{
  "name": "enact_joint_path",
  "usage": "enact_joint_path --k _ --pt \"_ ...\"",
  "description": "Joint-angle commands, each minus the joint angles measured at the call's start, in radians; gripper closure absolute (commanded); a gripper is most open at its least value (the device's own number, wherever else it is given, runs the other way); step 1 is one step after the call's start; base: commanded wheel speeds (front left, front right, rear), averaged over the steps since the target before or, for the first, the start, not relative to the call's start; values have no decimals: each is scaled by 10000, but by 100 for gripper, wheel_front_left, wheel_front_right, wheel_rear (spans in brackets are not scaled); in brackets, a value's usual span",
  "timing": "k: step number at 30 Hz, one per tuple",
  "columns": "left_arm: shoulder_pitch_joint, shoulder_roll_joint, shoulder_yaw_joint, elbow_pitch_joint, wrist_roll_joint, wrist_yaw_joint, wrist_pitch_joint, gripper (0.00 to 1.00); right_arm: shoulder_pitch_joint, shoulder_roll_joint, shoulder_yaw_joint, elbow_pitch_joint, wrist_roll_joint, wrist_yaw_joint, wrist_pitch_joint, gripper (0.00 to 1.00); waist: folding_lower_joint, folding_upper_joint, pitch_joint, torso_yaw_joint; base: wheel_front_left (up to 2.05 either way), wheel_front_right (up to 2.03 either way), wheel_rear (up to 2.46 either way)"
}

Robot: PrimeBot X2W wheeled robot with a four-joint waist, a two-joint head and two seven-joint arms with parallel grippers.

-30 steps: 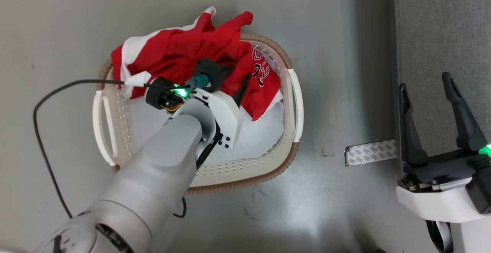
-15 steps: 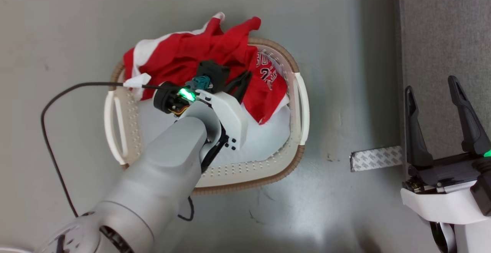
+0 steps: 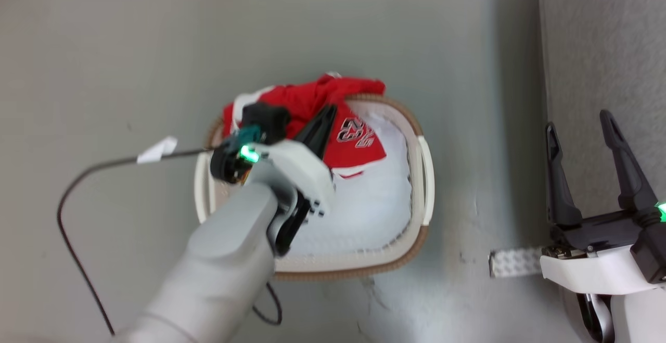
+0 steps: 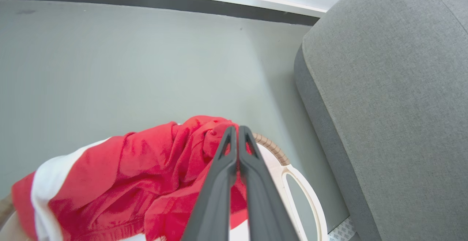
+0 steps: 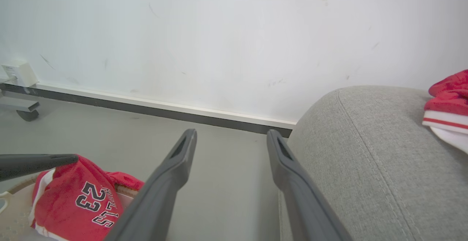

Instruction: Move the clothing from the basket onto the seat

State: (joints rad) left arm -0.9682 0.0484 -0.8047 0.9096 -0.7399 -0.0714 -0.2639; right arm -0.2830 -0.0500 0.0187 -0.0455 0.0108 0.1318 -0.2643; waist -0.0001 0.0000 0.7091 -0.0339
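- Grey floor runs to a white wall with a dark skirting strip at its foot.
- The left gripper reaches over the basket, its two dark fingers pressed together and pinching a fold of the clothing.
- The red jersey bunches up around and behind those fingertips, over the basket's far rim. Its panel with the number 23 hangs just right of the fingers, down inside the basket.
- Beneath the left gripper, a pale cloth covers the basket's bottom.
- A black cable loops over the floor to the left of that arm's wrist.
- The right gripper is well to the right of the basket, its fingers spread wide with nothing between them.
- The seat, a grey sofa with a rounded edge, lies ahead of and beside the right gripper.
- A tape strip sits on the floor just left of the right gripper's base.
- On the seat, off to the right of the right gripper, lies a second red garment with white trim.
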Motion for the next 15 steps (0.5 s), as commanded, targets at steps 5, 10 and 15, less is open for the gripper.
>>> enact_joint_path --k 5,10,15 --pt "1436 339 1357 -878 787 -154 -5 100 284 -13 -26 579 373 -22 0 0 1 0 -1909 546 0 0 0" --pt "2773 614 2582 -1778 1287 -22 -6 100 724 -12 44 1147 709 -22 -1 0 1 0 -3418 781 0 0 0" --pt "4002 901 3290 -2606 1775 152 -7 100 1155 -12 233 1630 948 -22 0 0 1 0 -4737 883 0 0 0"
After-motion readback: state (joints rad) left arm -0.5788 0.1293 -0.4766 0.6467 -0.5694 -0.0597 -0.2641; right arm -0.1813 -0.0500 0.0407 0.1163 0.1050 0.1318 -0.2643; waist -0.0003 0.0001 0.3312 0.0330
